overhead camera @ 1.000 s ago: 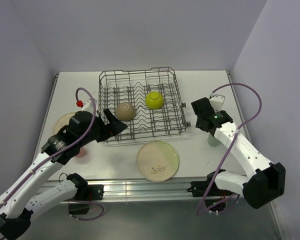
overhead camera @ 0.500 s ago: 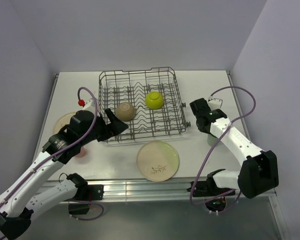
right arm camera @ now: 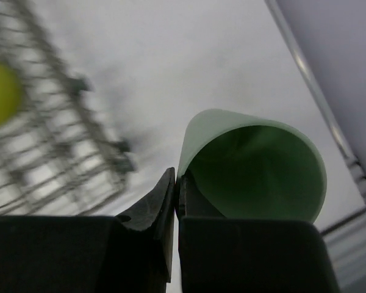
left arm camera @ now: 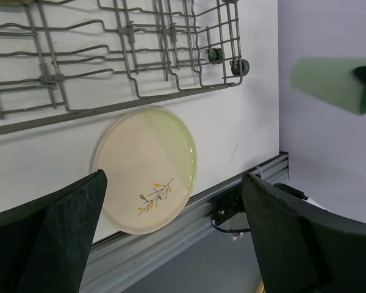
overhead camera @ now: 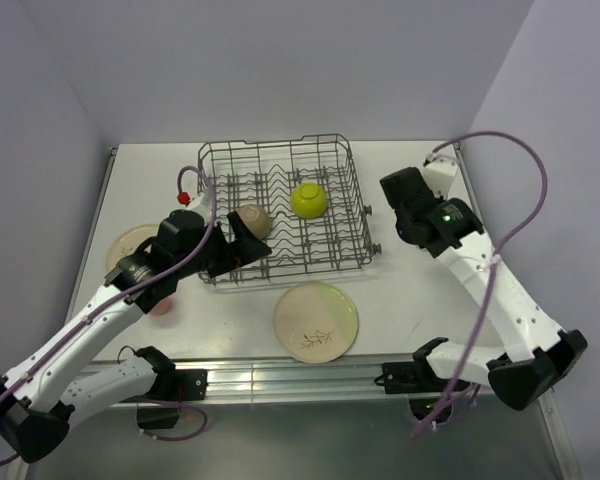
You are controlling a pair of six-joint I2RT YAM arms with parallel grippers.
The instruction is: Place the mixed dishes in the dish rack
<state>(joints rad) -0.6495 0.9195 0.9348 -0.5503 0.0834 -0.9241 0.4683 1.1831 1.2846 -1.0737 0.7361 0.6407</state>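
Note:
The grey wire dish rack [overhead camera: 280, 165] stands mid-table and holds a lime-green bowl [overhead camera: 309, 200] and an upturned beige bowl [overhead camera: 252, 220]. My right gripper [right arm camera: 177, 183] is shut on the rim of the mint-green cup [right arm camera: 256, 165], one finger inside and one outside. The cup is off the table, right of the rack, and also shows in the left wrist view [left arm camera: 329, 82]. My left gripper [left arm camera: 174, 180] is open and empty above the rack's front edge [left arm camera: 110, 107]. Below it lies the cream plate with the leaf sprig [overhead camera: 316, 320]. The arm hides the cup in the top view.
A smaller cream plate [overhead camera: 128, 240] and a coral-pink cup [overhead camera: 161, 306] sit at the left, partly under my left arm. A metal rail [overhead camera: 300, 375] runs along the table's near edge. Walls close in on the left, the back and the right.
My right gripper closed on the mint-green cup's rim and lifted it off the table, toward the back. My left arm shifted right, nearer the rack's front.

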